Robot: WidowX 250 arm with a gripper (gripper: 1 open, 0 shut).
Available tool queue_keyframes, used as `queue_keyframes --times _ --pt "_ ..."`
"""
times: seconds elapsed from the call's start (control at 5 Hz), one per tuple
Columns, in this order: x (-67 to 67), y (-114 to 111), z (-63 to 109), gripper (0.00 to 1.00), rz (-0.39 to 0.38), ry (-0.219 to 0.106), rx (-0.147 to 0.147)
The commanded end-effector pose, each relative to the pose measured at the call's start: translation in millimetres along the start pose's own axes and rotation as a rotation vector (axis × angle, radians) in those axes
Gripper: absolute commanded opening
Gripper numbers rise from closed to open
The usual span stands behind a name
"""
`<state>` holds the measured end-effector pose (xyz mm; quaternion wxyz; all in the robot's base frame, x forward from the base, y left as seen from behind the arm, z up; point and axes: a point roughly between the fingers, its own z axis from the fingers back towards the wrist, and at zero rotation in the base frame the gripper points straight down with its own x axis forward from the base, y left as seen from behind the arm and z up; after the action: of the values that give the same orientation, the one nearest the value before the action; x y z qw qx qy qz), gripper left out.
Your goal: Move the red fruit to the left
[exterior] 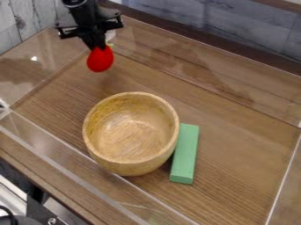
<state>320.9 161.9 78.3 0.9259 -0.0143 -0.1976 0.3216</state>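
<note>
The red fruit (101,59) is a small bright red rounded toy hanging just under my gripper (94,40) at the upper left of the view. The black fingers are shut on its top, with a bit of the green leafy part showing. The fruit appears lifted a little above the wooden table surface (223,97), behind and to the left of the wooden bowl.
A round wooden bowl (130,133) sits in the middle foreground. A green rectangular block (186,153) lies against its right side. Clear plastic walls (30,61) ring the workspace on the left, front and right.
</note>
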Motion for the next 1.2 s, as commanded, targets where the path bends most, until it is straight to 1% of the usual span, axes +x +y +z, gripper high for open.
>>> queue_keyframes --times 0.0,0.2,0.4,0.6,0.8,1.0 --pt "6.3 -1 0.1 0.0 0.067 -0.055 0.025" --pt "1.2 -9 -0.8 1.0 0.094 -0.051 0.038" --pt "-2.9 -17 1.3 1.0 0.126 -0.048 0.043" --pt "-2.2 -23 11.2 1.0 0.161 -0.056 0.046" --pt "0.9 -28 27.0 1.0 0.167 -0.057 0.034" --pt "-0.7 -38 42.0 1.0 0.147 -0.055 0.024"
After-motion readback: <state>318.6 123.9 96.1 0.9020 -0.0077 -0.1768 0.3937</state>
